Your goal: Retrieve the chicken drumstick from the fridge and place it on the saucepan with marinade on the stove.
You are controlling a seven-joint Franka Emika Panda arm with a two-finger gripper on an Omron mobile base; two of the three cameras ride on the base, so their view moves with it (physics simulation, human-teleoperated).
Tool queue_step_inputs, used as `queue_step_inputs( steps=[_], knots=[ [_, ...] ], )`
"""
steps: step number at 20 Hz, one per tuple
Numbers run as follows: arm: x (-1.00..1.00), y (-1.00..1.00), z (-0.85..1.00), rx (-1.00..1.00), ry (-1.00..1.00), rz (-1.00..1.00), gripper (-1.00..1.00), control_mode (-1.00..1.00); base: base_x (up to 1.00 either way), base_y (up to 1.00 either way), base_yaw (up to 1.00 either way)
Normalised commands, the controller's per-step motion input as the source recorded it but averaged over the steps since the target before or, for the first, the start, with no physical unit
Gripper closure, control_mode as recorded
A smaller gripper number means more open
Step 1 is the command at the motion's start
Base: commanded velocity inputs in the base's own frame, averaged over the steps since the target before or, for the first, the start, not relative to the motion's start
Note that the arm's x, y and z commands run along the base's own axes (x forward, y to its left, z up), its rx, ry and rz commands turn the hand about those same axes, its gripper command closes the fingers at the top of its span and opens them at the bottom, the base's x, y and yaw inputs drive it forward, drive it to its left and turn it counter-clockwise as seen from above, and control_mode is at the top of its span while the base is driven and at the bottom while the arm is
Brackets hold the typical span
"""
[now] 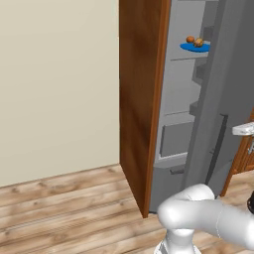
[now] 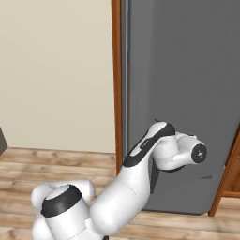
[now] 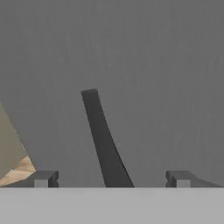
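While standing ajar, the fridge [image 1: 173,124], leaving a narrow gap between its brown wooden side panel [image 1: 139,99] and the grey door [image 2: 187,93] swung out toward the robot. Showing grey shelves through that gap in the left base view, with the chicken drumstick [image 1: 198,42] lying on a blue plate [image 1: 191,47] on an upper shelf beside a second small orange-brown piece. Bare wooden floor [image 1: 59,208] and plain wall lying open to the left. Gripper [image 3: 111,179] gaping wide in the hand view, fingertips [image 3: 43,178] well apart, straddling the dark door handle [image 3: 103,140] without clasping it. Arm bending up from the base, hand pointing at the door's lower face.
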Motion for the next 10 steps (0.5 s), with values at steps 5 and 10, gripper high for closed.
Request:
queue_step_inputs(
  steps=[5, 10],
  knots=[
    [-0.55, 0.22, 0.44, -0.01, -0.02, -0.18, -1.0, -1.0, 0.0, 0.0, 0.0],
    [-0.4, 0.51, 0.5, -0.04, 0.05, -0.25, -1.0, -1.0, 0.0, 0.0, 0.0]
  ],
)
